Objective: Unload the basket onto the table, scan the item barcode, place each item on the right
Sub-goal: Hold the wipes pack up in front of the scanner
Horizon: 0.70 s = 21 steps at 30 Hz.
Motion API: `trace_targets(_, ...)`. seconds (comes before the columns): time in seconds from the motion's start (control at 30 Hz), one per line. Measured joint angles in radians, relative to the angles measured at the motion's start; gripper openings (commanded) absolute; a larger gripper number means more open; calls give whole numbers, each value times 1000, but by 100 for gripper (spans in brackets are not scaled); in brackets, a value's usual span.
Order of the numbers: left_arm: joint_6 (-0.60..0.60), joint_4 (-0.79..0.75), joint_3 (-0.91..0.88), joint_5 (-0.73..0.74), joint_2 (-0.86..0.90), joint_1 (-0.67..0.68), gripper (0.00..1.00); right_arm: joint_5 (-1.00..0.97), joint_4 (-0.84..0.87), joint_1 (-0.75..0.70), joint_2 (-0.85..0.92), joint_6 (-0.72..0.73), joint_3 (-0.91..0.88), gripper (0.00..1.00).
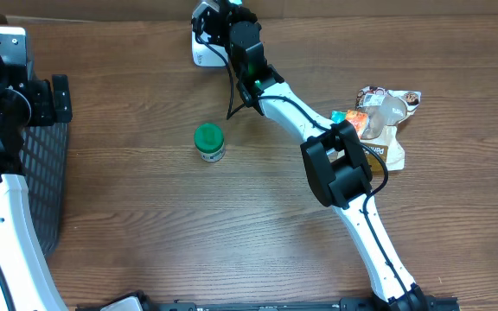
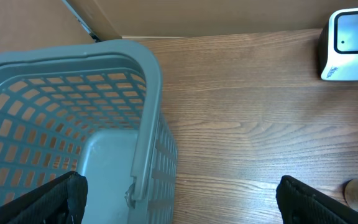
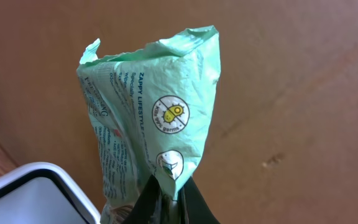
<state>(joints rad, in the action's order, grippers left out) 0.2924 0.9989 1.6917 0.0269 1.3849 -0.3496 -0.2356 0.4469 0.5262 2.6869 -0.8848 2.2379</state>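
**While right fingers point(image 3: 148, 211) grip the green packet point(image 3: 160, 112) beside the scanner point(image 3: 36, 193), the left arm idles**

Pinched shut on the packet's near end, the right fingers hold it so its long axis runs straight away from them, with the white scanner just beside. The left fingers point(image 2: 48, 199), spread wide and empty, hover by the basket point(image 2: 145, 93), well apart.

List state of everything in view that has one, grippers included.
scanner: standing on table.
green packet: crumpled, pinched, held up near scanner.
green-lidded jar: upright, lid on, free.
basket: upright, nothing visible inside.
snack pile: heaped on table, untouched.
left gripper: open, above basket.
right gripper: shut on green packet.
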Motion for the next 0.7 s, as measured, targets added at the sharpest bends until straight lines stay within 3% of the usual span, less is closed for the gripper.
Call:
trace_targets(0.37,0,0,0,0,0,0,100,93,8,19,0,5,0,4)
trace_targets(0.57,0,0,0,0,0,0,100,145,-46,29,-25,241,0,4)
trace_targets(0.7,0,0,0,0,0,0,100,154,-307,28,-123,437,-4,4)
